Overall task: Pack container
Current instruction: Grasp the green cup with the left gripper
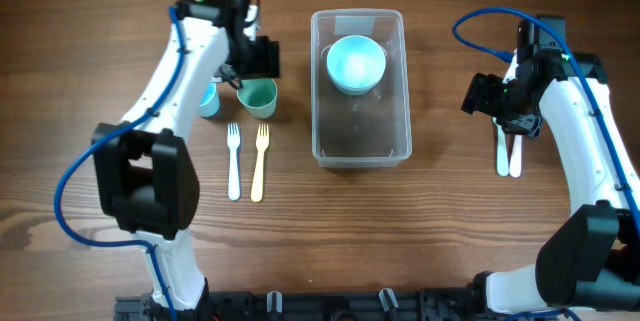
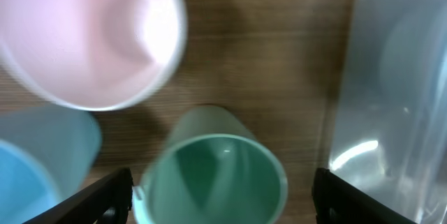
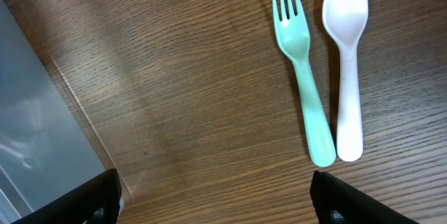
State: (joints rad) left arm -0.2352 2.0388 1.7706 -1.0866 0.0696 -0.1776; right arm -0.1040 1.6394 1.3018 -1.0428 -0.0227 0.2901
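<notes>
I see left fingers [image 2: 105, 196] spread wide, empty, straddling the green cup [image 2: 216, 178]; container [image 1: 360, 131] sits centre of tabletop [image 1: 450, 241], just to their right (long axis fore-aft); right fingers [image 3: 91, 199] wide, empty, farther off.

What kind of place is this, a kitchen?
Probably a robot workbench, not a kitchen: the left arm and right arm stand at a wooden table with a clear container and plastic forks.
</notes>
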